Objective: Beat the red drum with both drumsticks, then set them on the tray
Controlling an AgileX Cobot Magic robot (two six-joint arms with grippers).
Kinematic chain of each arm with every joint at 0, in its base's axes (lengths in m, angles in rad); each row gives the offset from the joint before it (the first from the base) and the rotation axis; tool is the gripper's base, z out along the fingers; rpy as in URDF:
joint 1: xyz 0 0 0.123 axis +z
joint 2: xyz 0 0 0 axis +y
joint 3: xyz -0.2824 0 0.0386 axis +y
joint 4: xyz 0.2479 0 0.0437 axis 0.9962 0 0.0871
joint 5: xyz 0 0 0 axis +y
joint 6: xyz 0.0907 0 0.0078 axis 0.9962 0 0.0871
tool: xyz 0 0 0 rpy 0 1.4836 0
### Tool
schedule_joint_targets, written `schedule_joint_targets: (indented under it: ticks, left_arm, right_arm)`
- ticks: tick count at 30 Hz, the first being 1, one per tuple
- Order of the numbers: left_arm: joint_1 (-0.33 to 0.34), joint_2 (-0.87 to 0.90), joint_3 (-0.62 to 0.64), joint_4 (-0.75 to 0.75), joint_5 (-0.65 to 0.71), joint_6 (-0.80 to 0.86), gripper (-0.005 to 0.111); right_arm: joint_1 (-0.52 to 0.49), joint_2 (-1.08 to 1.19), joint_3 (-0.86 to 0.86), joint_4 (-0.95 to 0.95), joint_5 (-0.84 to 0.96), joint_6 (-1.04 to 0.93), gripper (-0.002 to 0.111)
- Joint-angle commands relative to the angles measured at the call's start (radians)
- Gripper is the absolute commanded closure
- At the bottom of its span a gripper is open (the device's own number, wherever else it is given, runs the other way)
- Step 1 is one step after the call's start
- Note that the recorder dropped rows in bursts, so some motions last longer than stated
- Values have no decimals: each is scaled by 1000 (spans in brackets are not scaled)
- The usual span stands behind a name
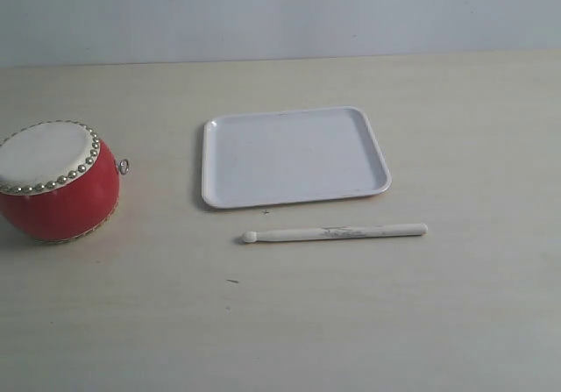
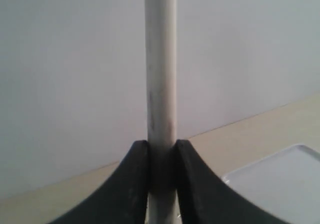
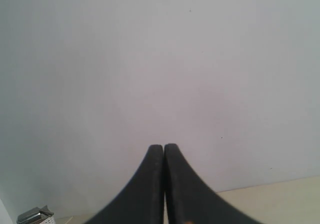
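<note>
Wooden stick (image 2: 161, 73) is sitting gripped in the left tool (image 2: 161, 146); right tool (image 3: 164, 148) is hanging closed, empty. Second stick (image 1: 335, 231) is lying at 6 o'clock of the tray (image 1: 294, 151), probably needing pickup before drumming.

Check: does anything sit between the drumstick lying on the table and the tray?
Nothing visible. The drumstick lies beside the tray, along its near rim, only bare table between them; the red drum stands well off to the left.

The left tool (image 2: 161, 148) and right tool (image 3: 163, 150) each have two smooth, matte black fingers (image 2: 134, 184) curving to narrow tips.
</note>
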Motion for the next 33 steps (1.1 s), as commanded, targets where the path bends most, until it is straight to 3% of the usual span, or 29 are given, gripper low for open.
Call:
schedule_joint_targets:
  ticks: [1, 6, 8, 11, 16, 18, 21, 26, 33]
  left_arm:
    - [113, 37, -8, 60, 58, -101, 107]
    - [135, 85, -8, -131, 148, -94, 107]
    - [135, 103, 23, -143, 220, -92, 107]
    - [135, 103, 89, -159, 208, -104, 107]
    - [133, 103, 151, -309, 176, -85, 107]
    - [133, 103, 173, -420, 174, -7, 107]
    - [133, 103, 214, -682, 159, 264, 107]
    - [133, 103, 253, -742, 180, 344, 107]
    - [133, 103, 316, -1032, 186, 657, 107]
  right_arm:
    - [1, 4, -5, -3, -3, -12, 108]
    - [1, 4, -5, -3, -3, -12, 108]
    - [1, 4, -5, -3, -3, -12, 108]
    - [1, 4, -5, -3, -3, -12, 108]
    - [1, 4, -5, -3, -3, -12, 108]
    - [1, 4, -5, -3, -3, -12, 108]
    - [1, 4, -5, -3, -3, -12, 108]
    - [1, 4, -5, -3, -3, -10, 108]
    - [1, 4, -5, -3, -5, -10, 108]
